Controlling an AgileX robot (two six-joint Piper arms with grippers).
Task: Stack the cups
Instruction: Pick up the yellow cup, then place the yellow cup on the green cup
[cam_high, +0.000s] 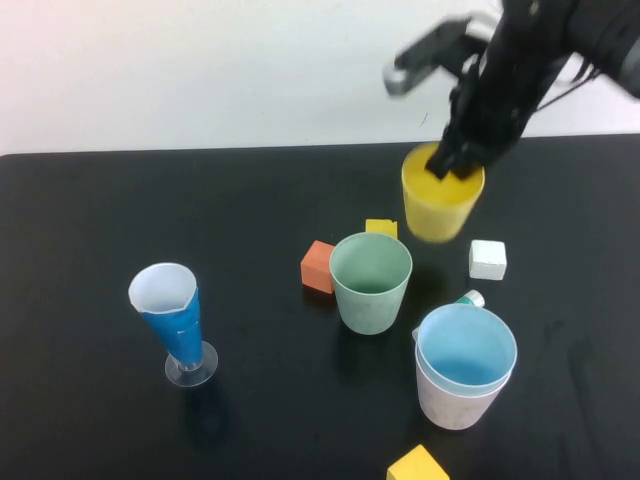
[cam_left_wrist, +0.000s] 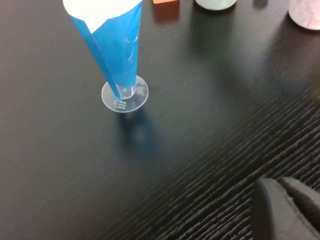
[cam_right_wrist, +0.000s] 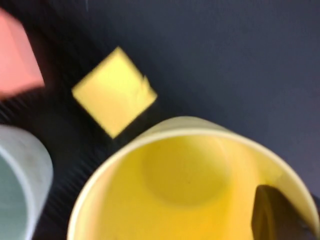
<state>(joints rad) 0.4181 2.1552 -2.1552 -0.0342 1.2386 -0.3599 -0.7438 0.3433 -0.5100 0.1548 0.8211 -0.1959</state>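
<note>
I'm lifting the yellow cup (cam_high: 440, 205) w/ right gripper (cam_high: 452, 162) pinching its rim, at 1 o'clock of green cup (cam_high: 370, 280) for stacking; left gripper (cam_left_wrist: 287, 210) is idling nr the paper cone (cam_left_wrist: 112, 47), shut and empty.

Your high view is evenly and brightly lit from above; the black desk (cam_high: 120, 420) shows only faint, soft shadows, like the one just in front of the paper cone (cam_high: 172, 310). The right gripper (cam_high: 455, 160), clamped on the yellow cup (cam_high: 440, 205), smears with motion blur, and the pale wall behind is washed out. In the right wrist view everything is soft, including the yellow block (cam_right_wrist: 114, 91). The left wrist view is sharp on the desk grain, with a sheen at the right; the left gripper (cam_left_wrist: 287, 207) is a dark blur.
</note>
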